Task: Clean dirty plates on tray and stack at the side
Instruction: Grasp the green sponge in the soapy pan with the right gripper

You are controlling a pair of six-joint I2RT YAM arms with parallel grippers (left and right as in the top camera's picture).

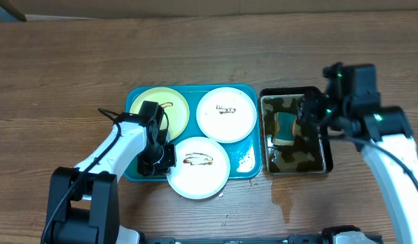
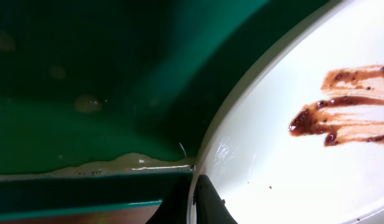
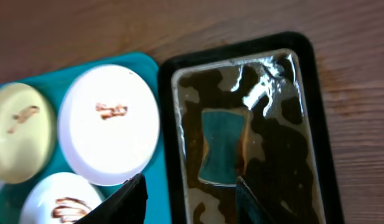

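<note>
Teal tray (image 1: 248,161) is carrying all 3 plates (image 1: 225,114), each streaked with sauce, none cleaned or stacked yet. Left gripper (image 2: 193,202) is straddling the front white plate (image 1: 198,167) at its rim; clamped or not, I cannot tell. Right gripper (image 3: 190,196) is hovering, jaws spread, over the sponge (image 3: 221,144).

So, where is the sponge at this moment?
In the overhead view the sponge lies in the murky water of the black pan, to the right of the teal tray, with the open right gripper above it.

tray (image 1: 246,160): three plates (image 1: 225,113) | left gripper (image 1: 161,160) at front plate (image 1: 198,169) | right gripper (image 1: 309,114) above pan (image 1: 262,139)
</note>
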